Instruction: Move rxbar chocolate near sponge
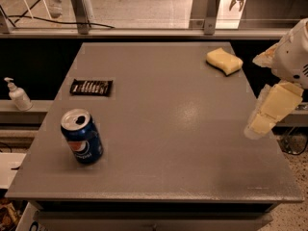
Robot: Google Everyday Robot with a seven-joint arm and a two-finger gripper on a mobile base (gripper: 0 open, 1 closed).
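Observation:
The rxbar chocolate [91, 87] lies flat on the left side of the grey table [163, 129], a black wrapper with white lettering. The sponge [224, 61] is a pale yellow foam block at the far right of the table. My gripper [267, 114] hangs at the table's right edge, cream-coloured, below the white arm [293, 57]. It is in front of the sponge and far to the right of the bar. It holds nothing that I can see.
A blue Pepsi can [82, 136] stands upright at the front left of the table, in front of the bar. A white pump bottle [18, 95] sits on a ledge left of the table. A railing [144, 30] runs behind the table.

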